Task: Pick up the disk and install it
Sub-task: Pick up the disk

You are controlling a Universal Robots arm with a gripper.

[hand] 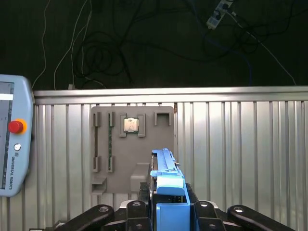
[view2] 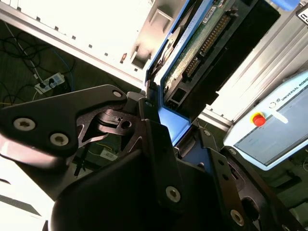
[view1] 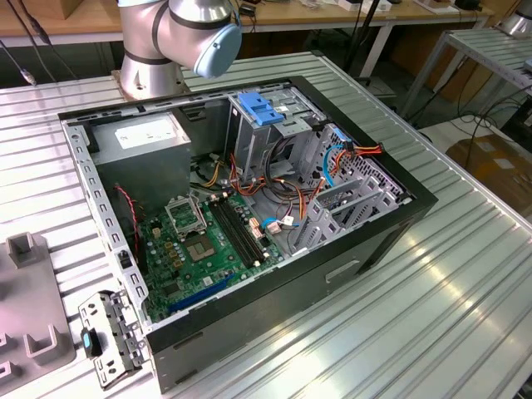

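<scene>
The tool (hand: 166, 209) is clamped on the disk (hand: 163, 168) at its blue carrier (view2: 174, 124); judged rigid, moderately heavy and shock-sensitive, it is best gripped there, clear of the circuit board (view2: 204, 41).

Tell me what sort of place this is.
Probably a robotics lab bench set up for computer assembly: an open PC case sits on a ribbed metal table beside the robot arm, a teach pendant is nearby, and the gripper holds the disk.
</scene>
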